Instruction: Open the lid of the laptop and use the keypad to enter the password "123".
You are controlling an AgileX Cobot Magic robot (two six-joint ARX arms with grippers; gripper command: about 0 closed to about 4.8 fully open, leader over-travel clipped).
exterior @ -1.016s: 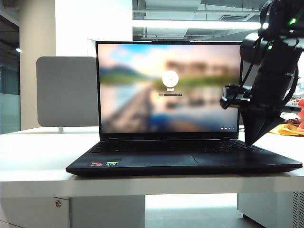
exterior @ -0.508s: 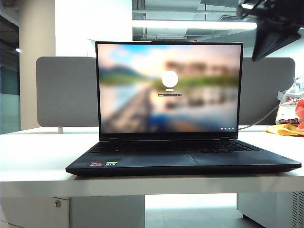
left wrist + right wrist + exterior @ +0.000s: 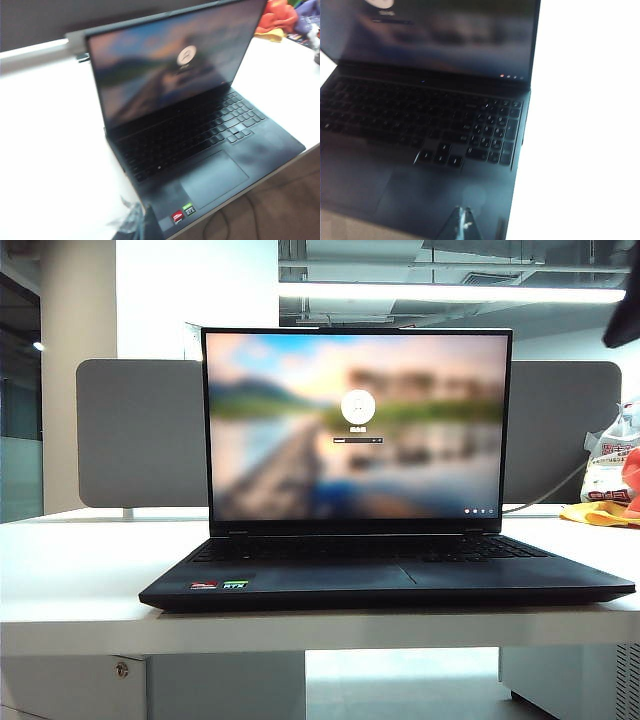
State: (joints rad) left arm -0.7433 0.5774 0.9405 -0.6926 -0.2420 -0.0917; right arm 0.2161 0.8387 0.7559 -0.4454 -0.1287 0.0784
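Office: grey desk divider point(image 3: 140, 435), open ceiling ducts point(image 3: 440, 255).

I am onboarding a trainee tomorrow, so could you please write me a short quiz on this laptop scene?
1. True or false: the laptop has its lid closed.
2. The screen shows: A a login page; B a spreadsheet; C nothing.
3. In the exterior view, the shut right gripper shows at which corner?
Key: 1 false; 2 A; 3 upper right. The left gripper, blurred, hangs high above the table.
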